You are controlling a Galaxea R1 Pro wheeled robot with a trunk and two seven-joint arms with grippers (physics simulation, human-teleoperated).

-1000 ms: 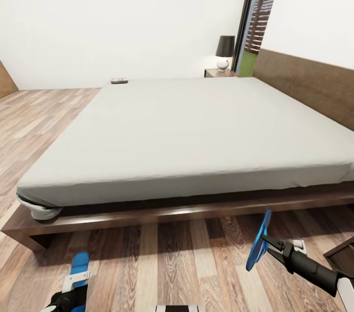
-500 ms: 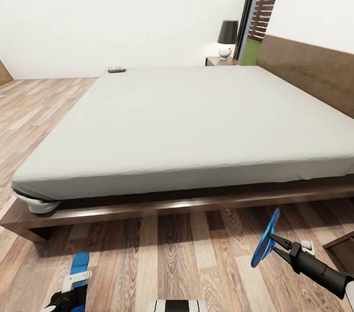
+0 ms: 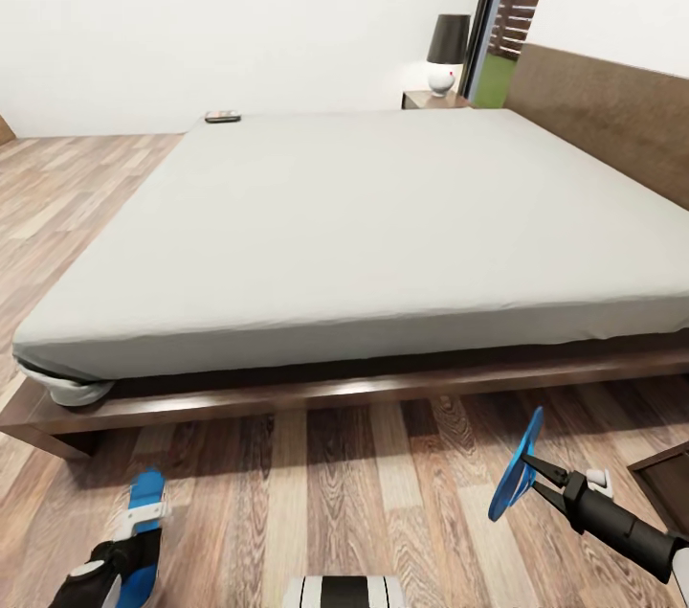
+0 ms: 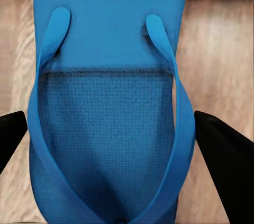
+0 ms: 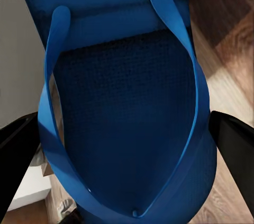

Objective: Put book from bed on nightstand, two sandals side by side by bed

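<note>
Left end effector (image 3: 134,531) gripping one sandal (image 3: 144,503) — now lower, right end effector (image 3: 536,474) clamping other sandal (image 3: 515,466) — unchanged

**Black arms, white trim**

The right arm (image 3: 622,527) is a smooth black tube with a small white block on its upper side and a white segment at the frame edge, ending in a pincer (image 3: 524,466) of thin black pointed fingers. The left arm (image 3: 105,570) is black too, with a white bracket at its pincer (image 3: 145,517). A white-and-black striped trunk part (image 3: 346,591) sits between them.
</note>
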